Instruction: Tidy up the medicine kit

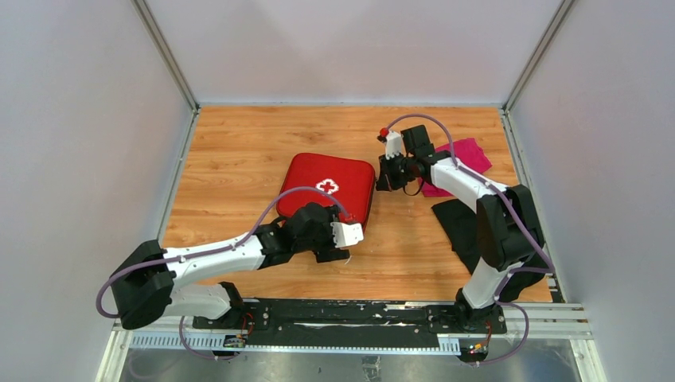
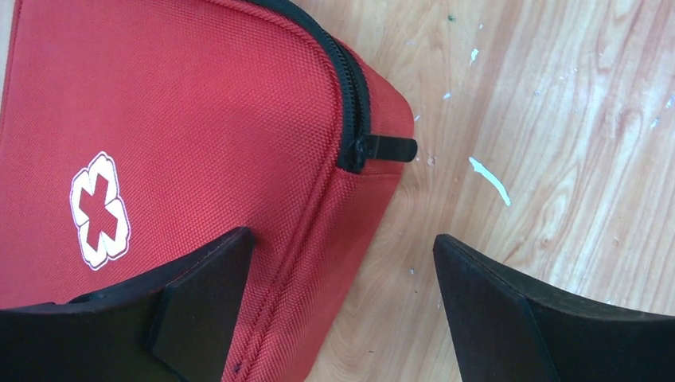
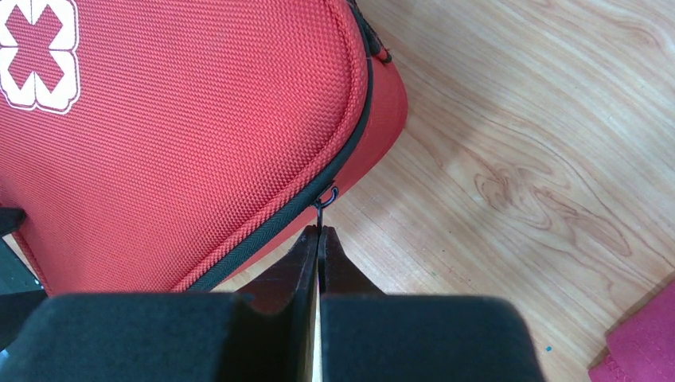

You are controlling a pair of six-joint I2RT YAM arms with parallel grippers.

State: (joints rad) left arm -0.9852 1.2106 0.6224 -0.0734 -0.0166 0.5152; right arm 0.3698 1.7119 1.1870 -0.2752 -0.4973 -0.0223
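Note:
The red medicine kit (image 1: 330, 185) lies flat mid-table with its lid down and white cross up. My left gripper (image 1: 333, 253) is open at the kit's near right corner; in the left wrist view (image 2: 342, 247) one finger is over the red fabric (image 2: 199, 119) and the other over bare wood. A black zipper pull (image 2: 388, 147) sticks out from that corner. My right gripper (image 1: 384, 181) is at the kit's right edge. In the right wrist view it (image 3: 319, 232) is shut on a thin zipper pull (image 3: 325, 199) of the kit (image 3: 175, 119).
A magenta cloth (image 1: 470, 157) lies at the back right, its corner showing in the right wrist view (image 3: 641, 350). A black cloth (image 1: 458, 219) lies in front of it by the right arm. The wooden table (image 1: 239, 151) is walled on three sides.

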